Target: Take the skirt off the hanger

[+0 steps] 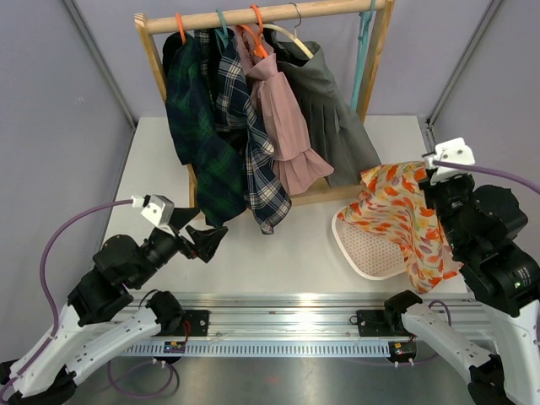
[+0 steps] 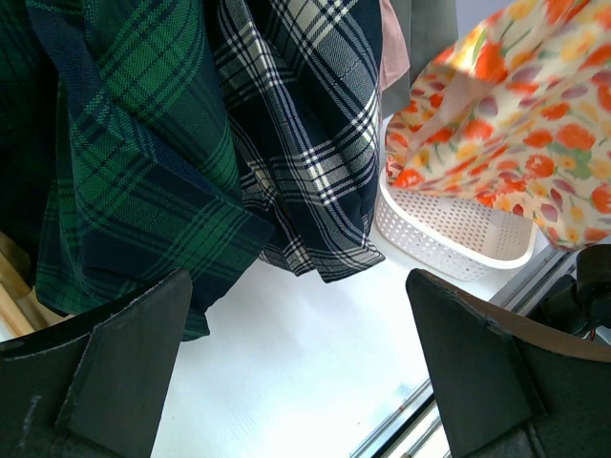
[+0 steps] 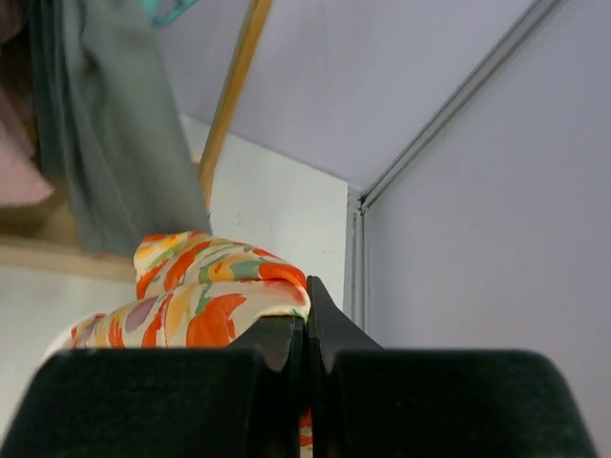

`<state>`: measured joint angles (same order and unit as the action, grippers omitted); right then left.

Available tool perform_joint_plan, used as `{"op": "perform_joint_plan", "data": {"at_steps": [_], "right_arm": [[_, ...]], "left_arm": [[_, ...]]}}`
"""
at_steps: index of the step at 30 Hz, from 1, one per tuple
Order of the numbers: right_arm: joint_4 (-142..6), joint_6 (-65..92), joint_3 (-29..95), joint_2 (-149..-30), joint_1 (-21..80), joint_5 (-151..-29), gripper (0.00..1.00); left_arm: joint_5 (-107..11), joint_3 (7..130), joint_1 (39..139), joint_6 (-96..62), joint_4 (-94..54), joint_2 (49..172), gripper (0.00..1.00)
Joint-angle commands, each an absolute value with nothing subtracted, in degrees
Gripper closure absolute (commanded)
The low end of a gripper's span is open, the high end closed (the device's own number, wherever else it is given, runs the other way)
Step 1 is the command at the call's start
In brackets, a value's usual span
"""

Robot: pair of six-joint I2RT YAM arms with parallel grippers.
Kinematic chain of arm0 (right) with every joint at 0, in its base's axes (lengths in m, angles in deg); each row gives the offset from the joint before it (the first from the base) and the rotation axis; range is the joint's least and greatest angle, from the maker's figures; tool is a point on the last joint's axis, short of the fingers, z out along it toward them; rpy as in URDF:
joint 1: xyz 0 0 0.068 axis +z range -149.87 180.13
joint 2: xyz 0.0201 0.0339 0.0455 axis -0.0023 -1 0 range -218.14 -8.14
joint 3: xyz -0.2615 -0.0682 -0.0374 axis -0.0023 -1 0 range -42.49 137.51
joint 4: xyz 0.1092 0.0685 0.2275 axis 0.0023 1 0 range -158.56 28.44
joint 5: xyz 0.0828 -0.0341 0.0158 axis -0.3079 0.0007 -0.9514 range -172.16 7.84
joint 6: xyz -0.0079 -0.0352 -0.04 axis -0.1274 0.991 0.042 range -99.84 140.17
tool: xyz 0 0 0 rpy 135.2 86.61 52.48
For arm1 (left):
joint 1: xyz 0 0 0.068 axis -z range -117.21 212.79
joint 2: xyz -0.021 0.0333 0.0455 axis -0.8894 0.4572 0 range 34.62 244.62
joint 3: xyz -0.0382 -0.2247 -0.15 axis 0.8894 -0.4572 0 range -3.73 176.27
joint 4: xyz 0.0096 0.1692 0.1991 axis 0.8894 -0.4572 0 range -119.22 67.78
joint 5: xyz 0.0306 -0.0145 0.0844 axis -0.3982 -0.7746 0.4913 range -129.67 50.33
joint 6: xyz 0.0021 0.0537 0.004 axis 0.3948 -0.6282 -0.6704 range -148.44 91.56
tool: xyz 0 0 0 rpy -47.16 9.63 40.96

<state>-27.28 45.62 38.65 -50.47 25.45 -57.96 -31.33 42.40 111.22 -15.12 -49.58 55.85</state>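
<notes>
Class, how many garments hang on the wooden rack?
4, left to right: green plaid garment, navy-and-white plaid garment, pink skirt, grey pleated skirt. Overlapping folds may hide another. The floral skirt, already removed, isn't counted.

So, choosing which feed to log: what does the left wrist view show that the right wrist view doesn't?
Left wrist only: the green plaid skirt, the navy plaid skirt, the white basket and the open left claw. Right wrist only: the teal hanger and the right claw shut on the floral skirt. Both: the floral skirt and white table.
</notes>
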Motion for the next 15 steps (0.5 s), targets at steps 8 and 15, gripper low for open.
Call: {"op": "perform_joint_plan", "data": {"at_steps": [8, 15], "right_arm": [[-7.14, 56.2, 37.58, -54.01, 25.18, -81.9, 1.0], [-0.27, 59.45, 31.44, -61.22, 23.78, -90.95, 1.0]], "left_arm": [[-32.81, 43.03, 111.13, -15.17, -47.36, 53.51, 0.01], [-34.48, 42.59, 111.13, -14.56, -47.18, 53.25, 0.01]]}}
